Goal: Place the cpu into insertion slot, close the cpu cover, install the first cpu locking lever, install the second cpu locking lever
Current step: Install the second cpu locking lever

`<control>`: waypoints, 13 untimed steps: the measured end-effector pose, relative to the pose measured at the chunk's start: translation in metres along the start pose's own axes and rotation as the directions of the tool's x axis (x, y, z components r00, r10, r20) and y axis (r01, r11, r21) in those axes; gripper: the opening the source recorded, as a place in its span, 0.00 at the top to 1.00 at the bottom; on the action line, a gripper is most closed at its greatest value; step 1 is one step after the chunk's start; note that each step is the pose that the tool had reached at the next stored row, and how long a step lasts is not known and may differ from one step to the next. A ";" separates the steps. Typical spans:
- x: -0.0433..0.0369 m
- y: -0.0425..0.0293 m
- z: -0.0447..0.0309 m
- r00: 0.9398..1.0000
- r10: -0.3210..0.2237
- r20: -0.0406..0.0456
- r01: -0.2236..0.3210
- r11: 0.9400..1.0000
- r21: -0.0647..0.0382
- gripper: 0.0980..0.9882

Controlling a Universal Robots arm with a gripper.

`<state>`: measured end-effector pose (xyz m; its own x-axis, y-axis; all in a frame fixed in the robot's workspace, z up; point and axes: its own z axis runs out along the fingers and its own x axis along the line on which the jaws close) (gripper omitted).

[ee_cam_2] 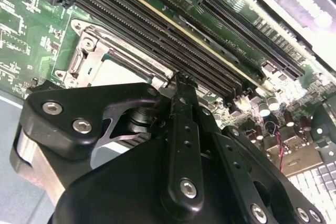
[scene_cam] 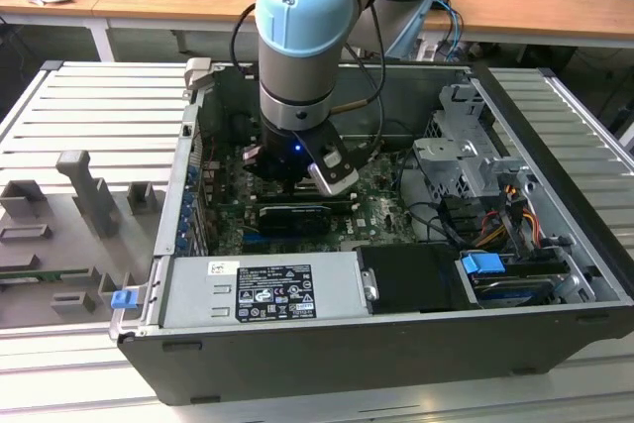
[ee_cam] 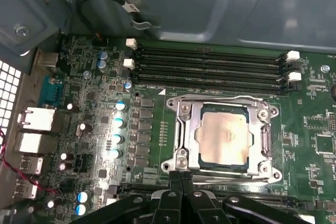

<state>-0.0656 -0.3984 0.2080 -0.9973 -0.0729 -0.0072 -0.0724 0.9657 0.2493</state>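
Note:
The cpu (ee_cam: pixel 223 140) lies flat in the insertion slot (ee_cam: pixel 273 141), its pale metal face showing. The grey cpu cover (ee_cam: pixel 195 129) is down around it, framing the chip. A thin metal lever rod (ee_cam: pixel 231 178) runs along the socket edge nearest my gripper. My gripper (ee_cam: pixel 181 176) is shut, its black fingertips pressed together just at that edge of the socket, with nothing visible between them. In the second wrist view the gripper (ee_cam_2: pixel 178 80) hangs over the board beside the socket's corner (ee_cam_2: pixel 84 59). In the exterior view the arm's wrist (scene_cam: pixel 297 76) reaches down into the open computer case.
Long black memory slots (ee_cam: pixel 210 69) run beside the socket's far side. Capacitors (ee_cam: pixel 118 121) and rear ports (ee_cam: pixel 34 121) stand to one side. The case wall (ee_cam: pixel 184 3) and a black cable (ee_cam: pixel 105 3) rise behind. A power supply (scene_cam: pixel 263 289) and drive cage (scene_cam: pixel 466 160) flank the board.

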 end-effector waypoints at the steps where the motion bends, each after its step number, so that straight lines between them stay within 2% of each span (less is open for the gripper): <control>1: 0.0034 -0.0007 0.0035 1.000 -0.001 0.003 0.001 1.000 -0.004 0.99; 3: 0.0049 -0.0018 0.0082 1.000 -0.001 0.006 0.001 0.999 -0.033 0.99; 9: 0.0088 -0.0021 0.0105 1.000 -0.002 0.009 0.002 0.998 -0.056 0.99; 11: 0.0095 -0.0025 0.0122 1.000 -0.002 0.010 0.002 0.998 -0.070 0.99; 13: 0.0097 -0.0026 0.0128 1.000 -0.002 0.011 0.003 0.997 -0.071 0.99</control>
<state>-0.0753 -0.3985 0.1948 -0.9972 -0.0719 -0.0181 -0.0739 0.9454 0.3174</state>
